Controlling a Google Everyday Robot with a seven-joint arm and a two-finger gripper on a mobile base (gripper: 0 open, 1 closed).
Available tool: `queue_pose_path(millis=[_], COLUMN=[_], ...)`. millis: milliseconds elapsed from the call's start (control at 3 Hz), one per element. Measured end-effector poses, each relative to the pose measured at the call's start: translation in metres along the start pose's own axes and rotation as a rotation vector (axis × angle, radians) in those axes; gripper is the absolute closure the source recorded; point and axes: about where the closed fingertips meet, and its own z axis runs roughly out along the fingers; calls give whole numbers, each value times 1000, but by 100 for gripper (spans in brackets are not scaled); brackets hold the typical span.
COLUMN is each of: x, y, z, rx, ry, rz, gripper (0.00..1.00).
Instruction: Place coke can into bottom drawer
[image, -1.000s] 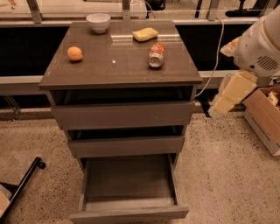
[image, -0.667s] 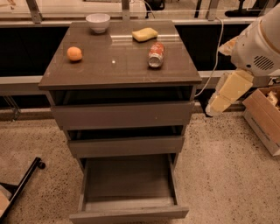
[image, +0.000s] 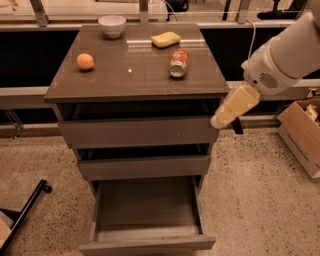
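Observation:
The coke can (image: 178, 62) lies on its side on the cabinet top (image: 135, 82), right of centre, with its silver end facing the front. The bottom drawer (image: 147, 215) is pulled out and its tray is empty. The two drawers above it are shut. My gripper (image: 227, 117) hangs at the end of the white and cream arm, just off the cabinet's right front corner, higher than the cabinet top. It is above and to the right of the can and holds nothing that I can see.
An orange (image: 85, 61), a yellow sponge (image: 166, 39) and a white bowl (image: 112, 25) sit on the cabinet top. A cardboard box (image: 302, 135) stands on the floor at the right. A black bar (image: 25, 212) lies on the floor at the lower left.
My arm has swung left and slightly down, bringing the gripper close to the cabinet's right front corner. The can and the drawer have not moved.

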Motion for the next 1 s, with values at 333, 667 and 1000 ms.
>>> queue_pose_path(millis=[333,667,1000], x=[-18,-38,-38], y=[-30,-73,-73], z=[40,79,79], rx=[58,117,117], ry=[-93,-198,-198], rz=[90,170,170], gripper=[0,0,0])
